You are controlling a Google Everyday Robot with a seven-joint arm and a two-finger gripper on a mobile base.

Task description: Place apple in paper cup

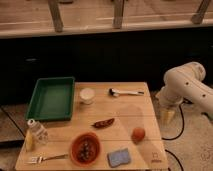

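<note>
Once past the green tray (50,98) at left, paper cup (87,95) standing upright just beside it. Farther right and nearer, apple (138,134) resting on the table (130,107), well apart from cup. Off the right edge, gripper (167,116) pointing down; grip state impossible to tell.

Our orange-red apple (138,134) sits at the counter's (130,107) right front. The white cup (87,95) stands upright well behind it, leftward. Our hand (167,116) hangs past the right edge.

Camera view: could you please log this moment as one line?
gripper right of table | apple on table, near right edge | paper cup beside green tray, without apple
</note>
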